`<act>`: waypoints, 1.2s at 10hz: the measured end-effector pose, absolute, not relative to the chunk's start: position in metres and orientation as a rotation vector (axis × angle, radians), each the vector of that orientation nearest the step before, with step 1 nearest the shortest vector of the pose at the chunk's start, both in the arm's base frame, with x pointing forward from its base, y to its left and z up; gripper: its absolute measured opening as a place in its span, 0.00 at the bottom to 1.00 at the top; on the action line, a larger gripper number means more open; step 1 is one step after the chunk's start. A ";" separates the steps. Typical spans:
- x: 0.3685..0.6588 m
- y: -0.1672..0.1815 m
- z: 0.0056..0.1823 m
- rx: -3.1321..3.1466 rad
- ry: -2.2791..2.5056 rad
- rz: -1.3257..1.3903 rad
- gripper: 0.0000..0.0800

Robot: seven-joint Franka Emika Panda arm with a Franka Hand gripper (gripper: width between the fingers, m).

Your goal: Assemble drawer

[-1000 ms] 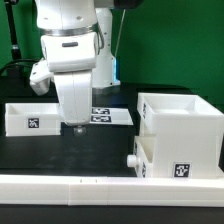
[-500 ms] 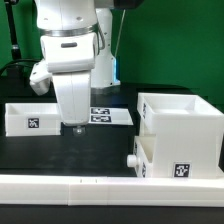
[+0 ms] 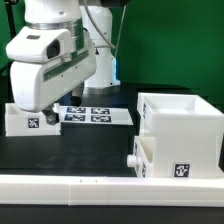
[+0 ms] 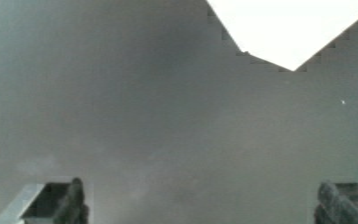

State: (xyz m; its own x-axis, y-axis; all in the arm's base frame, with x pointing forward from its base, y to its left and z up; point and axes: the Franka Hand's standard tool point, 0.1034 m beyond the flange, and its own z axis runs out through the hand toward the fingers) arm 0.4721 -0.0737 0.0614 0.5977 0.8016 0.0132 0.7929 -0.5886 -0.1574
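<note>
The white boxy housing (image 3: 181,128) stands at the exterior view's right, with one knobbed tray (image 3: 152,160) sitting in its lower front. A second open-top tray (image 3: 22,119) rests at the exterior view's left. My gripper (image 3: 47,117) hangs tilted just beside that tray's right end, and its fingertips are partly lost against the tray. In the wrist view my gripper (image 4: 199,205) is open wide with nothing between its fingers (image 4: 55,200). That view is blurred and shows only dark table and a white corner (image 4: 291,30) that I cannot identify.
The marker board (image 3: 98,116) lies flat behind the middle of the table. A long low white rail (image 3: 100,187) runs along the front edge. A green wall stands behind.
The arm has swung towards the exterior view's left and tilted. The gripper moved from above the marker board's near edge to the left tray's right end.
</note>
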 end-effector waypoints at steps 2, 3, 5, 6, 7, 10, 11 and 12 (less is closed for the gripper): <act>0.473 -0.073 0.061 -2.770 -1.149 0.101 0.81; 0.473 -0.072 0.061 -2.800 -1.077 0.107 0.81; 0.471 -0.071 0.061 -2.878 -0.875 0.115 0.81; 0.463 -0.067 0.059 -2.956 -0.724 0.081 0.81; 0.446 -0.058 0.057 -2.999 -0.635 0.065 0.81; 0.417 -0.047 0.055 -3.066 -0.359 0.074 0.81; 0.408 -0.050 0.056 -3.074 -0.305 0.076 0.81; 0.404 -0.055 0.055 -3.077 -0.200 0.077 0.81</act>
